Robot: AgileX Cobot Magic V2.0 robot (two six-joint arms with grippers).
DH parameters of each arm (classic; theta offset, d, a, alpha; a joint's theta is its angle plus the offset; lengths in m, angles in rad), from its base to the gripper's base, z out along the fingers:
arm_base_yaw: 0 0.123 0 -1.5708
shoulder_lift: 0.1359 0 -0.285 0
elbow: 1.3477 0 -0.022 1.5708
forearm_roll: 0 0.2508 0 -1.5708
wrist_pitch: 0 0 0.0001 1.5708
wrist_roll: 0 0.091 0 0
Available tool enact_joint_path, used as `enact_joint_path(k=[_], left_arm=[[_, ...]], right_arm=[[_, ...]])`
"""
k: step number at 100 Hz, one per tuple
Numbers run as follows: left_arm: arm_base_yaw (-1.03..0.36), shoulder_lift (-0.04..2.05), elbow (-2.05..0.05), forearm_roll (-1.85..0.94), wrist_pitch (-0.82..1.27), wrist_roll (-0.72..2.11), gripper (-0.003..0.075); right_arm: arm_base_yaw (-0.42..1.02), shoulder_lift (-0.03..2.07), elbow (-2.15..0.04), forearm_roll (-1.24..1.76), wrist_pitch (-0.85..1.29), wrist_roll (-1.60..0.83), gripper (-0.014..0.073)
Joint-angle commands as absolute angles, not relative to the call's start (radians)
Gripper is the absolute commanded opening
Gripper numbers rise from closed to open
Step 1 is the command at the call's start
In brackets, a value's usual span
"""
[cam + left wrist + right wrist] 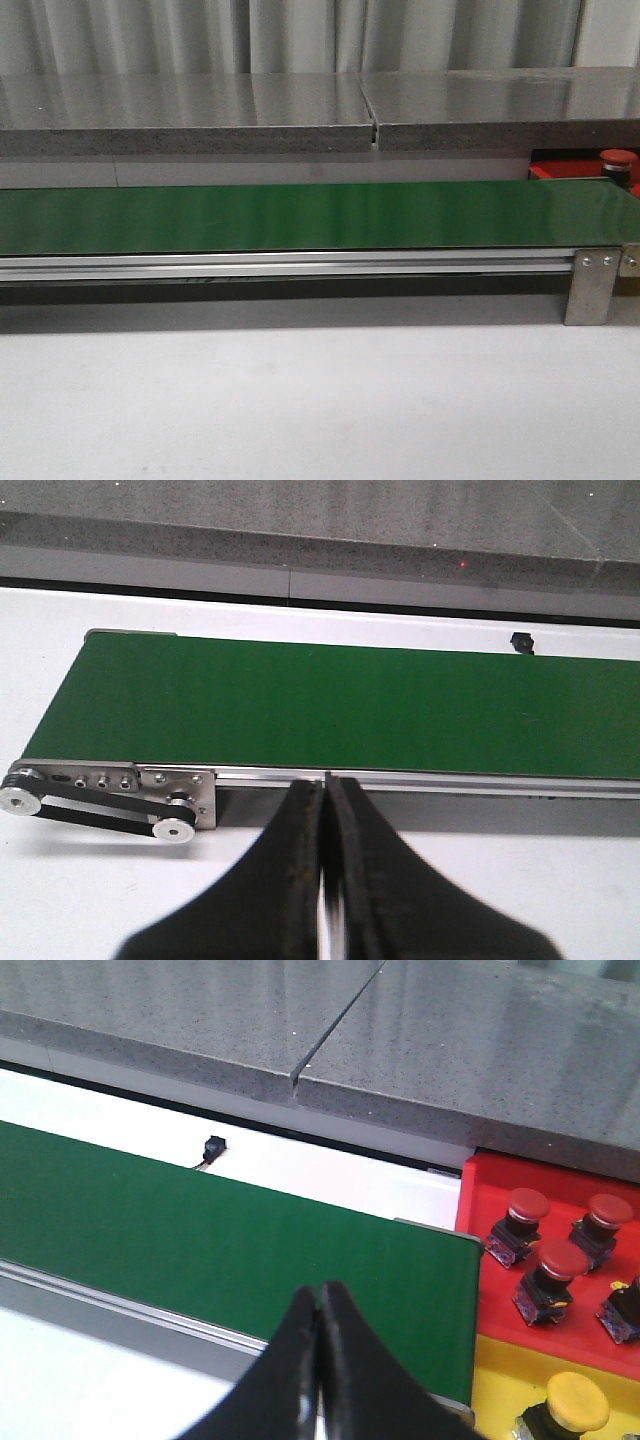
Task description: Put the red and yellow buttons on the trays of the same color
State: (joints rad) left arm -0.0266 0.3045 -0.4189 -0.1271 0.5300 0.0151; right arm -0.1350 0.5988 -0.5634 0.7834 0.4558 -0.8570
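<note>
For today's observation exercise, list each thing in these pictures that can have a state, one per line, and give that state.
Left claw: shut, holding nothing, in front of the belt.
Right claw: shut, holding nothing.
Green belt: bare, no button on it.
Red tray: holds three upright red buttons; a fourth item is cut off at the edge.
Yellow tray: holds one upright yellow button.

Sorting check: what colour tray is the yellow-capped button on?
Yellow tray, under the yellow button; right wrist view.
</note>
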Motion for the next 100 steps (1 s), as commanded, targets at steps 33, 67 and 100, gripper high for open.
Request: enact_joint_path(k=[33,67,100], left_arm=[[-0.033,0.312,-0.446,-0.139,0.457,0.013,-0.0019],[-0.033,0.312,-0.446,-0.139,0.457,0.013,-0.0019],[-0.033,0.312,-0.446,-0.139,0.457,0.013,-0.0019]], right_arm=[[-0.013,0.550,-0.561,0.657,0.328,-0.815,-0.0068],[0.008,0.303,-0.323,0.084,0.129,-0.183,-0.0068],[0.008,0.121,-0.108,-0.147,0.027,0.088,-0.0068]])
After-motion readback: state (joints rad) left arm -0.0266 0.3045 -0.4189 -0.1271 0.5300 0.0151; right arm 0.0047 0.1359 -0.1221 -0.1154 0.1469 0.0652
